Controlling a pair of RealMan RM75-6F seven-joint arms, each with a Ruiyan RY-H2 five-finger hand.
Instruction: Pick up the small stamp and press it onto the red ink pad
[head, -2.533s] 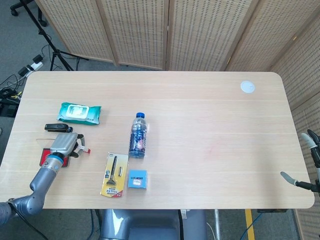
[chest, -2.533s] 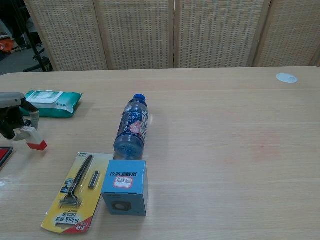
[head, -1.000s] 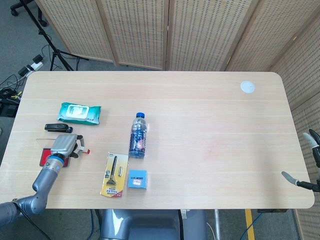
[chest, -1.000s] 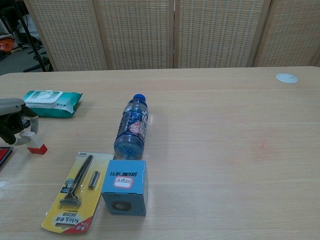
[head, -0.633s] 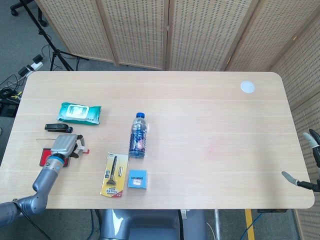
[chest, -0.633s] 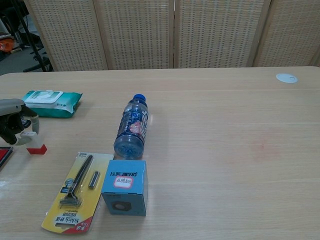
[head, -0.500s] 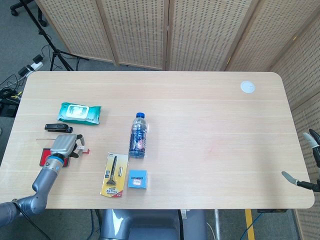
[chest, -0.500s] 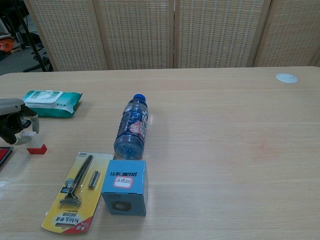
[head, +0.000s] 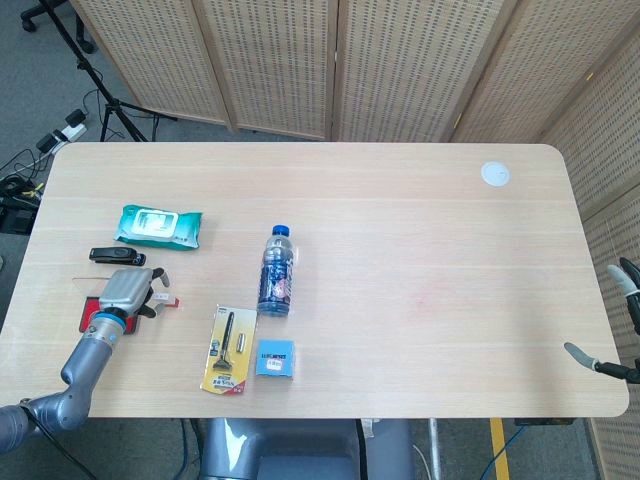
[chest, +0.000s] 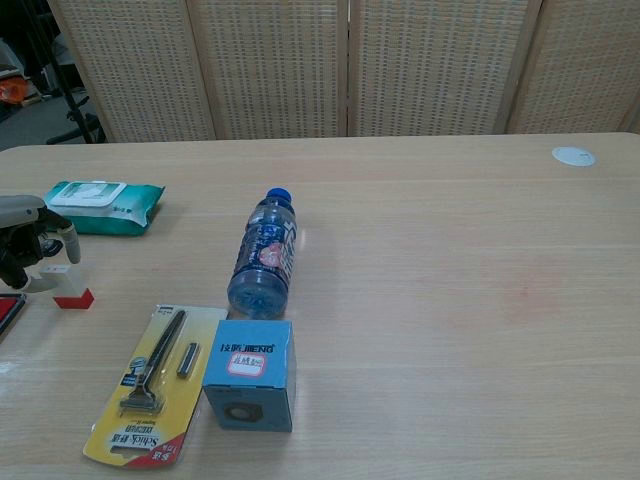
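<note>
A: Head view first. What's showing at the left edge of the table (head: 400, 220)?

B: Showing the left hand (head: 124, 292) w/ arm coming up from the bottom-left corner. Lying over the red ink pad (head: 92, 312), hiding most of it. Small stamp (head: 164, 300) sitting on the table just beside the fingers on the bottle side, red base down. Touching or apart? Too small to tell here.

A: And the right hand (head: 620, 325)?

B: Poking in at the far right edge, off the table, well apart from everything. Fingers looking spread, holding nothing.

A: Other stuff lying around?

B: Green wipes pack (head: 158, 226) toward the back left, w/ a black stapler just in front of it. Water bottle (head: 276, 272) lying on its side near the middle, blue cap pointing away. Razor in yellow pkg (head: 230, 350) and small blue box (head: 274, 358) near the front edge. White disc (head: 494, 173) at the far right corner.

A: Chest view now?

B: Catching the left hand (chest: 28, 246) at the left edge, fingers curving down around the stamp (chest: 68, 287). Stamp standing upright on the table, white top, red base. Gripping or just resting against it? Can't tell. Ink pad (chest: 10, 312) peeking in as a red sliver at the frame edge, near the stamp but apart. Bottle (chest: 266, 258), box (chest: 250, 374), razor pkg (chest: 148, 382) and wipes (chest: 104, 205) also showing. Right hand not showing here.
</note>
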